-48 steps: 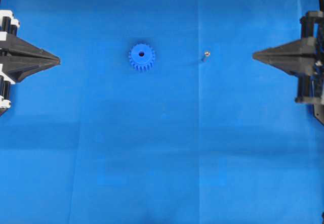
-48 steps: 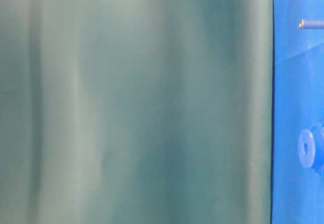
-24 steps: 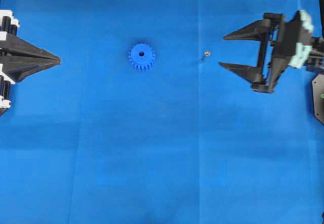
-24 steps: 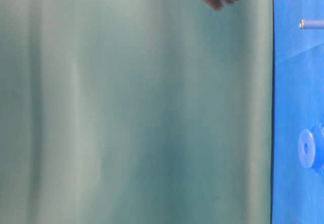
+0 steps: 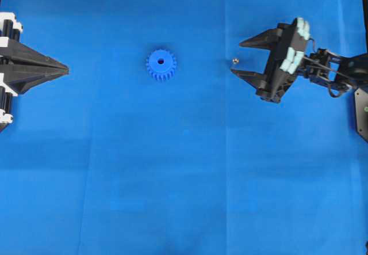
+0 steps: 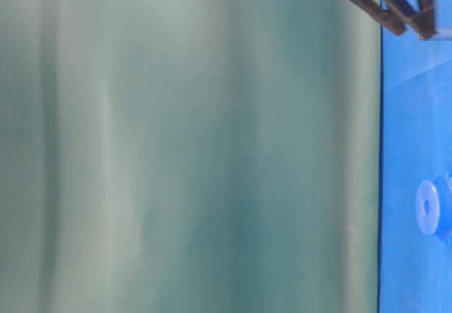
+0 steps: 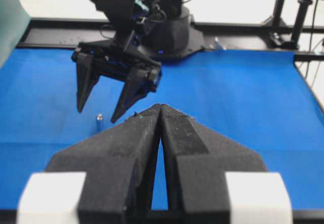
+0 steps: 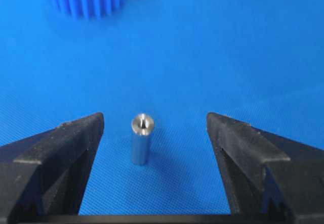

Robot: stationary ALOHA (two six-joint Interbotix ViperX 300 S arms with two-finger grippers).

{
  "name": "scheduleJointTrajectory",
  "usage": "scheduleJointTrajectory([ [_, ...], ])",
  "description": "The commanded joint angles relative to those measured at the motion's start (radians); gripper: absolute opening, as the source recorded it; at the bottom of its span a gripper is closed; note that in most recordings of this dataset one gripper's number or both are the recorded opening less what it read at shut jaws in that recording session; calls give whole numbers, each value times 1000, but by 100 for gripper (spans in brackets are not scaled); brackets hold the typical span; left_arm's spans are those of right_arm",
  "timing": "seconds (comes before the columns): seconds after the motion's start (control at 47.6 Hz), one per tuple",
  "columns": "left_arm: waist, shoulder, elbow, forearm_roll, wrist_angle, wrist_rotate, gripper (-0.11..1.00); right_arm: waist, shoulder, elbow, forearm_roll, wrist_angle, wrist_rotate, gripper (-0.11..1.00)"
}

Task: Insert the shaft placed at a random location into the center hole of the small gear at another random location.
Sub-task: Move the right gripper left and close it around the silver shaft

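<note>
Right gripper [image 5: 237,58] nearer shaft [image 5: 234,61], unlabelled

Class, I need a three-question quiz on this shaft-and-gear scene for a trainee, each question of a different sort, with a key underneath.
1. True or false: the shaft stands upright on the blue mat.
2. The right gripper is: A) shut on the shaft; B) open, with the shaft between its fingers, untouched; C) open above the small gear.
3. Fill in: the left gripper has its jaws ____.

Key
1. True: in the right wrist view it stands on end, free of both fingers.
2. B.
3. Shut: the left wrist view shows the fingers pressed together.
</note>
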Motion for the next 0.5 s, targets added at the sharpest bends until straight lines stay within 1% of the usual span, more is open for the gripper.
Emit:
scheduleJointTrajectory([
  [0.0, 0, 5, -8, 2, -3, 0, 0, -2, 20, -28, 3, -14, 0, 71],
  [0.294, 0, 5, -6, 3, 2, 0, 0, 0, 40, -35, 3, -11, 3, 70],
  [0.42, 0, 5, -6, 3, 3, 0, 0, 6, 40, -34, 2, -11, 3, 66],
  [0.483, 0, 5, -6, 3, 3, 0, 0, 8, 40, -32, 3, -15, 3, 59],
])
